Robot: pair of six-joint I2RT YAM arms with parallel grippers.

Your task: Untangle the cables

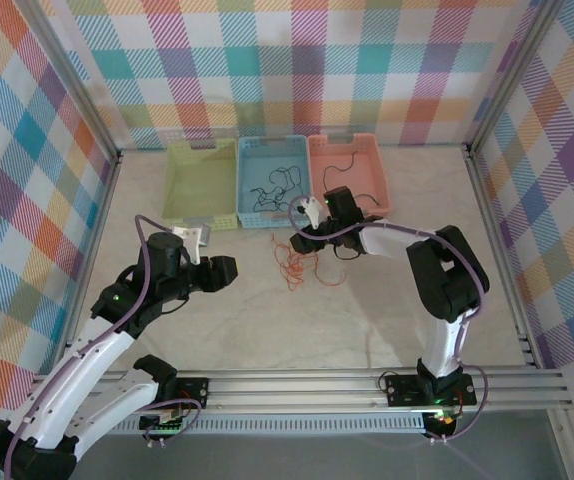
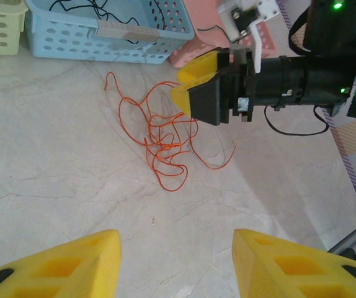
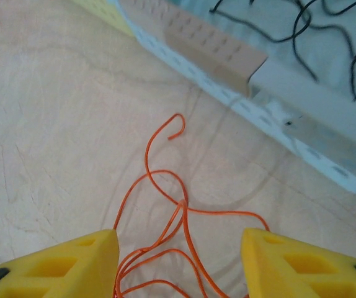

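Looking in remotely, I have the left pincer [image 2: 177,264] nearest me, hanging above bare marbled surface [image 2: 54,186]. Its yellow fingers are spread wide with nothing between them.

Just beyond it, the orange cable [image 2: 163,146] lies on the surface as a loose tangle of loops, with one free end curling toward the baskets.

The right pincer [image 2: 189,93] reaches in from the right, low over the far right side of that tangle. In its own wrist view the fingers stand apart with several orange strands running up between them. None looks pinched, so I read it as open. Whether a fingertip touches the cable, I cannot tell.

Farther back, three baskets sit side by side in a row:
- a yellow-green basket [image 1: 199,185] on the left;
- a blue basket [image 1: 267,221] in the middle, holding a dark cable [image 1: 275,188] in loose loops;
- a pink basket [image 1: 369,165] on the right, with a short black cable [image 1: 345,160] inside.

The orange tangle lies near the front of the blue basket, apart from it.
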